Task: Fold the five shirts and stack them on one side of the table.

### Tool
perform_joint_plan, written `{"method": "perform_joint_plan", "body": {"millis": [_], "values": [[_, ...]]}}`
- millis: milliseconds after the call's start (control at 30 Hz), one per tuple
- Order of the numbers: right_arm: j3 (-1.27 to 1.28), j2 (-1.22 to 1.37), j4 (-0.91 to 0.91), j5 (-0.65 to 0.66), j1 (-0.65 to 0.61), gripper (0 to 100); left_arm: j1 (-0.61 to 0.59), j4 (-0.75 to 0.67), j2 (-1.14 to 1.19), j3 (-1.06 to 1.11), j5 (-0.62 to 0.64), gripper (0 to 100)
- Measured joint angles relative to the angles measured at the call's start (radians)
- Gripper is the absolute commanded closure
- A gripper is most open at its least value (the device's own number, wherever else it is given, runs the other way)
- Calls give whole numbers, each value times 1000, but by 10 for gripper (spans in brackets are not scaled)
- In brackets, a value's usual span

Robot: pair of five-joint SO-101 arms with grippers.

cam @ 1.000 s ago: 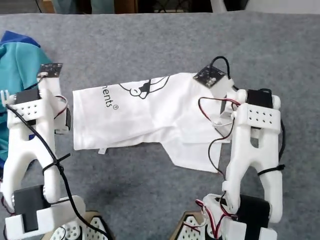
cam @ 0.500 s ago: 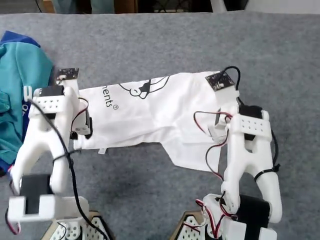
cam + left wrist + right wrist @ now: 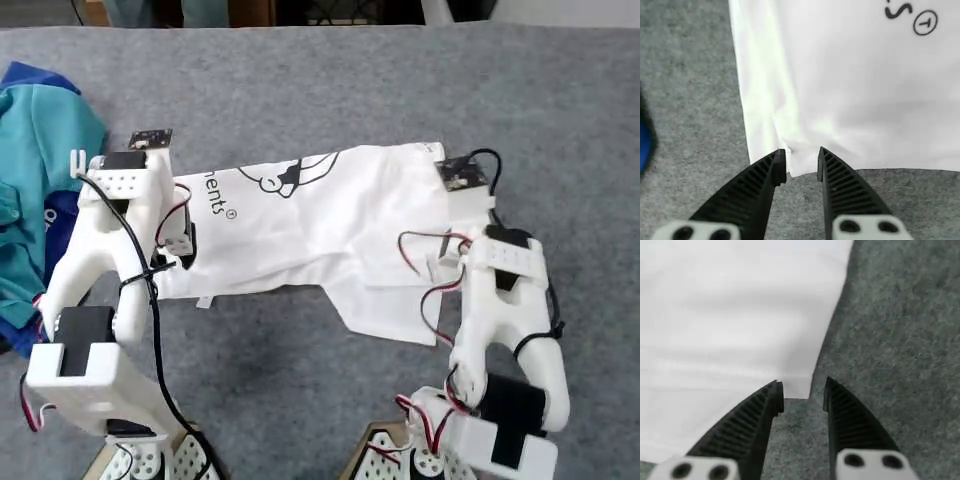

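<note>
The white shirt (image 3: 320,235) is laid flat on the table (image 3: 300,90); a corner at each end is straddled by the left gripper (image 3: 801,157) and right gripper (image 3: 803,390), both claws released, presumably for a paired fold.

Teal shirt (image 3: 40,150) cut by high view's edge, white shirt's (image 3: 330,220) ends under left arm (image 3: 100,250), right arm (image 3: 505,290)

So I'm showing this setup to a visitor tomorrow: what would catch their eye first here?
A white shirt with black print lies spread across the middle of the grey table. The left gripper and right gripper each stand open over a corner, at opposite ends of it. A heap of teal and blue shirts sits at the table's left edge in the high view.
</note>
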Motion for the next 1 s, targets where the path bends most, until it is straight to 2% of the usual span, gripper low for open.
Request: {"method": "perform_joint_plan", "body": {"millis": [500, 1000], "values": [[-26, 12, -17, 0, 40, 854, 11, 23, 44, 0, 40, 866], [-77, 157, -28, 0, 40, 854, 11, 21, 140, -2, 114, 849]]}}
